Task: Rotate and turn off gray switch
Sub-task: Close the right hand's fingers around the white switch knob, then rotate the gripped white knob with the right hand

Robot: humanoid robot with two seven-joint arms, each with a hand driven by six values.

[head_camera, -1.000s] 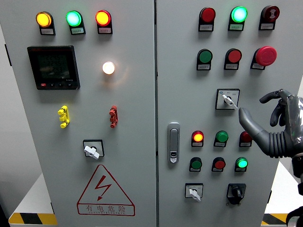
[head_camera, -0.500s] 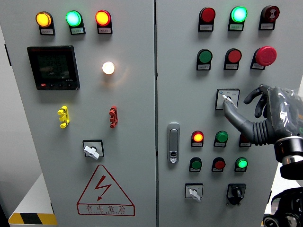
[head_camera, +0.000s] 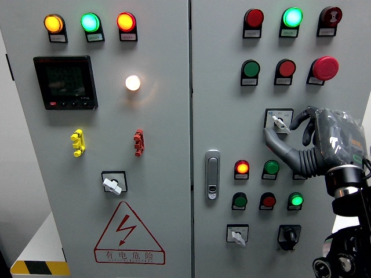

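The gray rotary switch (head_camera: 279, 121) sits in a square plate on the right door, below the red and green buttons. Its small white-gray knob points down and to the right. My right hand (head_camera: 280, 129) reaches in from the right edge and is up against the switch. The thumb (head_camera: 272, 139) lies just below the plate and the index finger (head_camera: 297, 119) curls at its right side. The fingers are spread around the knob and I cannot see them pinching it. The left arm does not show.
Similar gray switches sit on the left door (head_camera: 112, 184) and at the lower right (head_camera: 236, 235), beside a black knob (head_camera: 288, 234). A red mushroom button (head_camera: 324, 68) juts out above my hand. Lit lamps (head_camera: 242, 168) and a door handle (head_camera: 213, 174) lie nearby.
My right hand has moved left and slightly up, from well right of the switch to right at it. Its thumb went from beside the plate to beneath it. The knob has not visibly turned.
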